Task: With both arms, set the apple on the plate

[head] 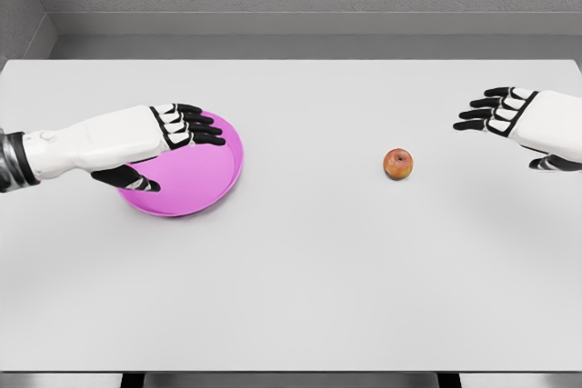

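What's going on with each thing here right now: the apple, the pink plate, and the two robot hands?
apple: resting on the table, untouched, right of the plate.
plate: empty, flat on the table.
left hand: open, over the plate's left part, holding nothing.
right hand: open, right of the apple, apart from it.

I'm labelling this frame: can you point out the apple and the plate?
small red-orange apple [398,164], head view, middle of its skin.
round pink plate [205,179], head view, bare inner surface right of the left hand.
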